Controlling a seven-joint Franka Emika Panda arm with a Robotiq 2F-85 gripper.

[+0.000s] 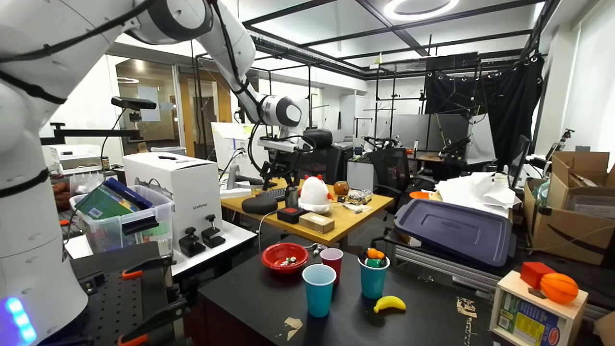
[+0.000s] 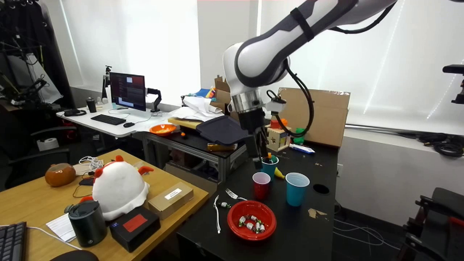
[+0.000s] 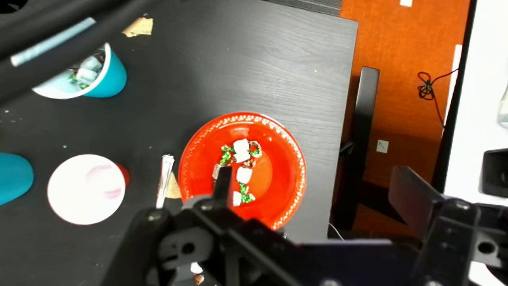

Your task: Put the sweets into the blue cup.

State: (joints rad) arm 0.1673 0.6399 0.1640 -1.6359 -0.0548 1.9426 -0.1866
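Several white, green and brown wrapped sweets (image 3: pixel 244 174) lie in a red bowl (image 3: pixel 287 159); they also show in both exterior views (image 1: pixel 289 261) (image 2: pixel 250 226). A loose sweet (image 2: pixel 224 204) lies on the table beside the bowl. A blue cup (image 3: pixel 115 77) stands upright at upper left in the wrist view with sweets inside; it shows in both exterior views (image 1: pixel 319 295) (image 2: pixel 296 192). Another blue cup (image 1: pixel 373 281) holds orange, green and dark items. My gripper (image 3: pixel 313 178) is open and empty, high above the table, with its left finger over the bowl in the wrist view.
A red cup (image 2: pixel 261 186) stands between the bowl and the item-filled blue cup. A fork (image 2: pixel 233 195) and another thin utensil (image 2: pixel 217 214) lie beside the bowl. A yellow banana (image 1: pixel 390 303) lies near the cups. A wooden box (image 1: pixel 538 307) stands at the table's far end.
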